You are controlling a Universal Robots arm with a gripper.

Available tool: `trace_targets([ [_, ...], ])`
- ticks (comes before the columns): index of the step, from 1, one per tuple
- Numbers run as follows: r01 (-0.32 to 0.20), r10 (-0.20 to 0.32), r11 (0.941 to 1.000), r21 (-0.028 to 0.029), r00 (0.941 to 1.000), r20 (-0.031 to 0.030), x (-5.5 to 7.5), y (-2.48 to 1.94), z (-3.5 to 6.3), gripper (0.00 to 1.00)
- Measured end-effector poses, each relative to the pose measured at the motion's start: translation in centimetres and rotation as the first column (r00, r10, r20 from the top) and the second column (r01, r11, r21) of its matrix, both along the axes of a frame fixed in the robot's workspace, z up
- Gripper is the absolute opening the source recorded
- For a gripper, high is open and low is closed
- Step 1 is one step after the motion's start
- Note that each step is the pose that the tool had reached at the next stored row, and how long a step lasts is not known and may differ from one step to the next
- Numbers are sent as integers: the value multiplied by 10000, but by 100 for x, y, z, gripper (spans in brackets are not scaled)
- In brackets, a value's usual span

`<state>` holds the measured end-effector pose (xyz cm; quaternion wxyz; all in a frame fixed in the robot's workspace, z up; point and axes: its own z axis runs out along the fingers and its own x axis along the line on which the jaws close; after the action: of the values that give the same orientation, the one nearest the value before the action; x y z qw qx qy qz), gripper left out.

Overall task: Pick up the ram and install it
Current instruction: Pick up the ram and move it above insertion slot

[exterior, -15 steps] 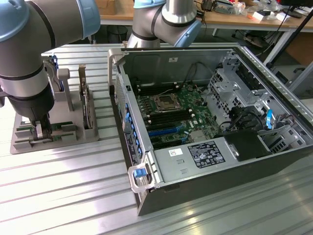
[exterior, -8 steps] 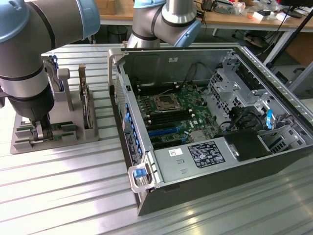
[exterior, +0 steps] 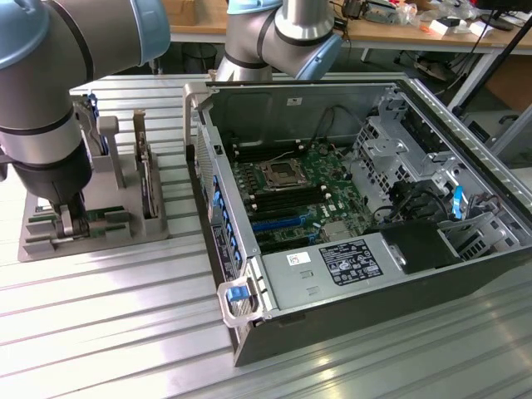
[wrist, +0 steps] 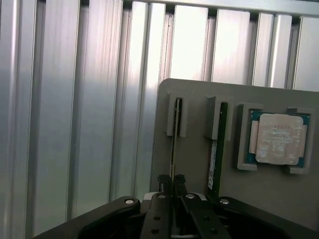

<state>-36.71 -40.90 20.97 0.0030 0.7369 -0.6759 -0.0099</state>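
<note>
Black gripper clamps ram, seen edge-on.

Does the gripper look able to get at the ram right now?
Likely yes: the gripper is down at the tray, shut on the ram by its edge; nothing stands between them.

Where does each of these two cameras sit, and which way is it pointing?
Exterior view: off the arm, raised over the table, looking down at an angle on the open computer case and grey holder; the arm shows, reaching down into the holder.
Wrist view: on the wrist, looking down along the gripper at the holder; its fingers show, shut on the thin edge of the ram.
Shared: holder and ribbed table.
</note>
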Motion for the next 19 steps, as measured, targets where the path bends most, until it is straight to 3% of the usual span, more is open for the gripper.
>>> trace_targets([
  [19,1,-1,10000,0,10000,1,0,0,140,13],
])
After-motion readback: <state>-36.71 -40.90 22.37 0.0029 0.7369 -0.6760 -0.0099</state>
